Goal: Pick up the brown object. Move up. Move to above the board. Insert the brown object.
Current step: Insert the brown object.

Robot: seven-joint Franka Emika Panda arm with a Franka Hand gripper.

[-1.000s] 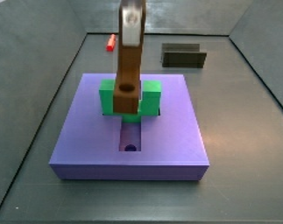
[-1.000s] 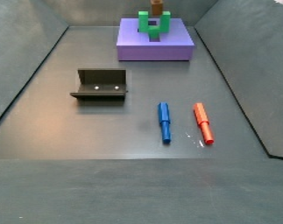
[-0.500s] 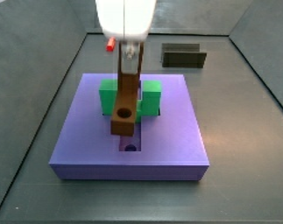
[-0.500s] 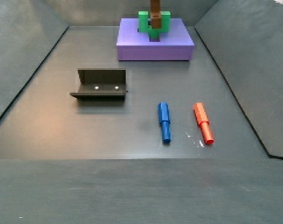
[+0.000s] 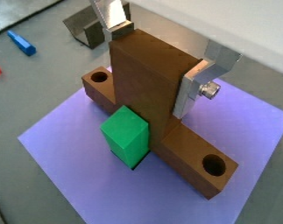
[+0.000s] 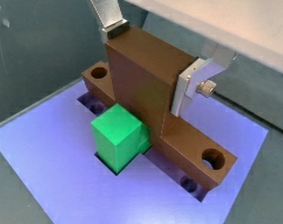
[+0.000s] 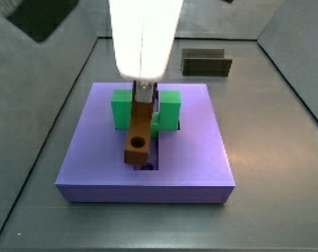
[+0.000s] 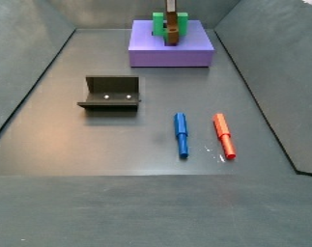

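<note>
In both wrist views the gripper (image 5: 155, 59) pinches the raised middle block of the brown object (image 5: 155, 96) — its flat silver fingers (image 6: 193, 86) press against opposite faces, closed to the block's width. No writing or label is legible anywhere. The brown object is an orange-brown T-shaped piece: a long bar with a round hole near each end. It sits low over the lavender board (image 7: 188, 162), along the central groove, just beside the green block (image 6: 120, 137). In a side view, going left to right, the dark fixture (image 8: 110, 94) stands on the floor, then a blue marker (image 8: 182, 133) and a red marker (image 8: 224, 135); the board (image 8: 171, 48) lies at the far end.
</note>
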